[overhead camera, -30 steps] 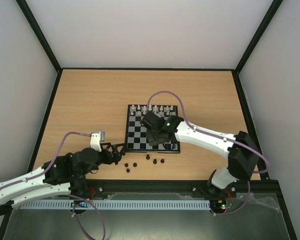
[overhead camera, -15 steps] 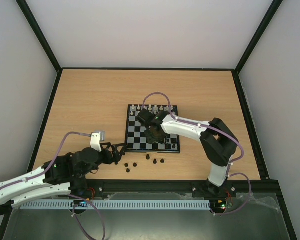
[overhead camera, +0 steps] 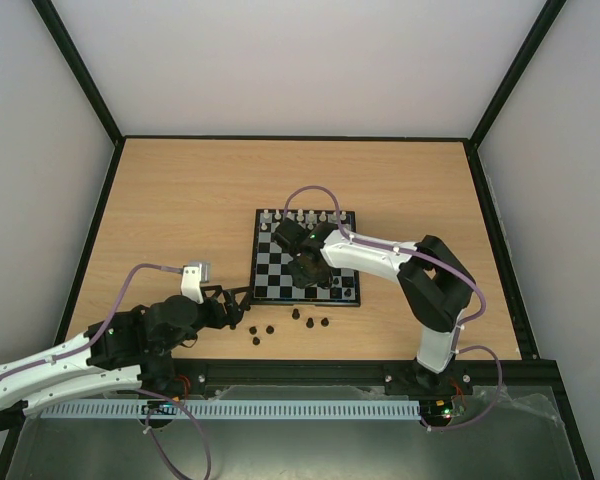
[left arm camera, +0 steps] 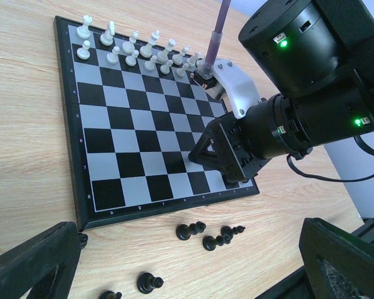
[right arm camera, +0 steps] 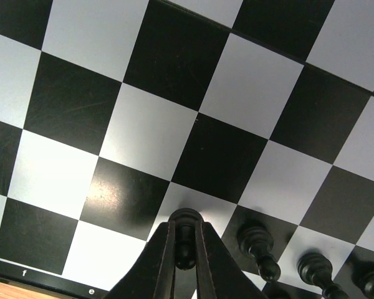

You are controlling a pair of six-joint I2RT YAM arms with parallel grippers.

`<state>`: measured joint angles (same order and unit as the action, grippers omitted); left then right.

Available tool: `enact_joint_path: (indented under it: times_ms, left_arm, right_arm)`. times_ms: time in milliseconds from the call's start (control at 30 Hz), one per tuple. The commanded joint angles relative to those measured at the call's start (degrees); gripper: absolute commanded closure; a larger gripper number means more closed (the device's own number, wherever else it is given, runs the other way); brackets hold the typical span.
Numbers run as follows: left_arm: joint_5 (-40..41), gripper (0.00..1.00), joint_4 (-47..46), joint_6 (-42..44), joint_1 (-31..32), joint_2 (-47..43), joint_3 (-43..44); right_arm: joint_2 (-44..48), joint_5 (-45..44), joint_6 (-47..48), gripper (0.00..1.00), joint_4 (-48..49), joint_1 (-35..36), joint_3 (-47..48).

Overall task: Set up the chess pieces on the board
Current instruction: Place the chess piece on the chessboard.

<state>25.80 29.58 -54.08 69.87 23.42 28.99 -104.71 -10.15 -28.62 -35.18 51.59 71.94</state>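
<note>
**Black's set-up only just under way**

Down low over the chessboard (left arm camera: 106,143) with the right hand (right arm camera: 186,227), pinched together on one small black piece (right arm camera: 185,250), likely a pawn, over the near rows by the e-file marking. Hard to say whether touching the square yet. Just beside it, count three standing black pieces (right arm camera: 257,240) on the near squares to the right. No checking that corner from the left wrist view, blocked by the right arm. Over on the far side, two tidy rows of white pieces (left arm camera: 134,50), nothing to do there.

Plenty left, though: spot about six loose black pieces (left arm camera: 190,230) lying on the tabletop (left arm camera: 25,124) just off the board's near edge. Parked close to them with the left hand (overhead camera: 243,310), spread wide open and holding nothing. Looks well short of halfway, judging by the long bare run of near squares on the left.
</note>
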Motion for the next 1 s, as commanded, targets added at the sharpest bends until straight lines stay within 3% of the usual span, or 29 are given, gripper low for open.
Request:
enact_joint_path:
  times_ms: [0, 333, 700, 900, 967]
  left_arm:
    - [0.73, 0.01, 0.91, 0.04, 0.52, 0.40, 0.85]
    - [0.83, 0.01, 0.91, 0.03, 0.53, 0.40, 0.89]
    - [0.78, 0.01, 0.91, 0.04, 0.53, 0.40, 0.88]
    - [1.09, 0.01, 1.08, -0.09, 0.53, 0.45, 1.01]
    - [1.18, 0.01, 1.16, -0.26, 0.53, 0.40, 1.15]
  right_arm:
    - [-1.25, -0.28, 0.50, 0.91, -0.92, -0.29, 0.12]
    - [-1.83, -0.62, 0.61, 0.91, -0.63, -1.09, -0.26]
    - [-0.23, 0.04, 0.63, 0.83, -0.94, -1.22, -0.77]
    - [4.61, 0.74, 0.35, 0.83, -1.44, -1.08, -1.05]
    - [7.32, 1.70, 0.28, 0.78, -1.45, -1.02, -1.38]
